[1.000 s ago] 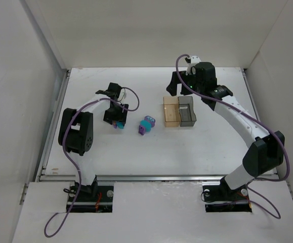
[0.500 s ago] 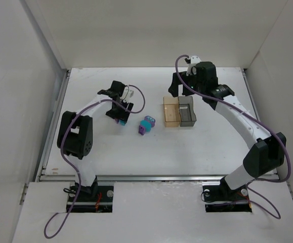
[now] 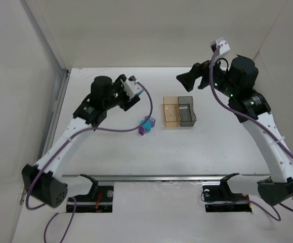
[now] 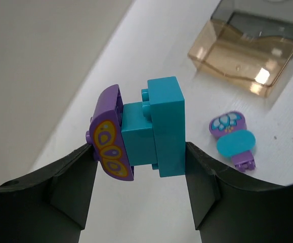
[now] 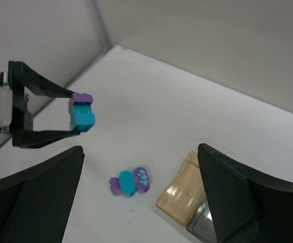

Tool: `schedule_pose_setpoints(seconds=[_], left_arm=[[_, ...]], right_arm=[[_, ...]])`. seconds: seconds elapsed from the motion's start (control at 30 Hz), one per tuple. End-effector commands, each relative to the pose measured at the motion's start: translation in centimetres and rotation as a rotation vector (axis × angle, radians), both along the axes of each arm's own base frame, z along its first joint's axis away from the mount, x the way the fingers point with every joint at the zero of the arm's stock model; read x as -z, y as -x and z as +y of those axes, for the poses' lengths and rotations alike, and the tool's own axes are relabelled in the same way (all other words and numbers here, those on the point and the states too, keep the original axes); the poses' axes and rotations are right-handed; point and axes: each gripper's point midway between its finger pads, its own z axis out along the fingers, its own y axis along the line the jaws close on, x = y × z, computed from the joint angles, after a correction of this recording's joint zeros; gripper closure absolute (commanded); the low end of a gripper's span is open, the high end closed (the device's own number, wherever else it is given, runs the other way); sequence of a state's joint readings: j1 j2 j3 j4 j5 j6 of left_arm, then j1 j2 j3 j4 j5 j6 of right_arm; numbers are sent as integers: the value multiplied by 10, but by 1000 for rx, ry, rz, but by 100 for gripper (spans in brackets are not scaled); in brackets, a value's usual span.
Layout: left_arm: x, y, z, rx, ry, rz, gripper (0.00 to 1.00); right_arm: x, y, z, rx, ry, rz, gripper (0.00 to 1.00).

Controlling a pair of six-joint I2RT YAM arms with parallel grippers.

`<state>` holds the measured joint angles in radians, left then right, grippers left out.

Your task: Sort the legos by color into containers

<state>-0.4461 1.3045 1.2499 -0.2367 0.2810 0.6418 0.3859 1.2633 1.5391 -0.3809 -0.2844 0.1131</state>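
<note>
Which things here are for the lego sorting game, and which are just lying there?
For the job:
teal and purple plastic lego stack, held in the left jaws
loose purple and teal plastic lego bricks
amber see-through plastic bin
smoky grey see-through plastic bin

Just there:
white table
purple cables on the arms

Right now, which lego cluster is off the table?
The teal-and-purple cluster clamped in the left gripper, held in the air; the other cluster lies on the table near the amber bin.
</note>
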Motion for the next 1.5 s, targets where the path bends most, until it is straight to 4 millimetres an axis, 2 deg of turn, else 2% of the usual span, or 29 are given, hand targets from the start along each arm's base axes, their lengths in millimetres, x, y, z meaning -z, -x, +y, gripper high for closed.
schedule_pose_setpoints(seconds=[0.0, 0.03, 0.1, 0.23, 0.33, 0.4, 0.5, 0.7, 0.8, 0.9, 0.93, 0.97, 1.07, 1.1, 1.17, 1.2, 1.23, 1.27, 1.3, 1.33, 1.37, 1.4, 1.43, 1.47], left_arm=[[-55, 44, -30, 277, 64, -312, 100], [-70, 48, -33, 283, 101, -373, 100], [-78, 65, -44, 322, 134, -382, 100], [-92, 79, -55, 326, 193, -331, 100], [-91, 79, -56, 314, 196, -326, 100], [-95, 82, -56, 311, 199, -335, 100], [-94, 77, -51, 266, 203, -325, 100], [-95, 79, -50, 255, 207, -320, 100], [-99, 80, -50, 253, 218, -321, 100], [-93, 78, -52, 253, 208, -304, 100], [-98, 79, -53, 253, 213, -313, 100], [-94, 77, -55, 251, 214, -297, 100], [-98, 76, -56, 251, 214, -297, 100], [-98, 76, -56, 251, 214, -297, 100], [-98, 76, -56, 251, 214, -297, 100], [-98, 76, -56, 251, 214, -297, 100], [-98, 76, -56, 248, 220, -291, 100], [-98, 76, -56, 248, 220, -291, 88], [-98, 79, -56, 259, 217, -280, 81], [-95, 81, -57, 268, 214, -269, 77], [-90, 84, -58, 286, 207, -246, 57], [-93, 88, -58, 297, 213, -252, 57], [-86, 91, -59, 302, 210, -218, 30], [-86, 96, -58, 317, 210, -208, 20]], right_arm=[[-38, 32, 28, -190, -103, -98, 2], [-31, 34, 35, -206, -110, -80, 6], [-30, 42, 47, -244, -127, -64, 7], [-14, 56, 86, -337, -133, -3, 14], [1, 54, 107, -370, -129, 54, 18], [-3, 60, 118, -418, -139, 64, 18], [5, 59, 125, -424, -145, 101, 18], [26, 58, 133, -458, -120, 165, 18], [33, 58, 139, -465, -118, 190, 21], [39, 56, 146, -472, -116, 212, 26], [44, 53, 148, -471, -111, 223, 26], [39, 53, 148, -472, -116, 214, 27], [49, 47, 151, -458, -112, 242, 37], [49, 47, 151, -458, -112, 242, 46], [46, 50, 156, -496, -118, 237, 59], [43, 50, 156, -498, -123, 226, 77], [43, 51, 157, -508, -124, 227, 87], [43, 50, 156, -499, -123, 226, 95], [47, 48, 158, -498, -120, 234, 100], [47, 46, 157, -487, -119, 233, 100], [52, 46, 157, -486, -115, 243, 100], [50, 46, 158, -487, -118, 234, 100], [51, 45, 157, -489, -112, 226, 100], [52, 47, 155, -492, -97, 210, 100]])
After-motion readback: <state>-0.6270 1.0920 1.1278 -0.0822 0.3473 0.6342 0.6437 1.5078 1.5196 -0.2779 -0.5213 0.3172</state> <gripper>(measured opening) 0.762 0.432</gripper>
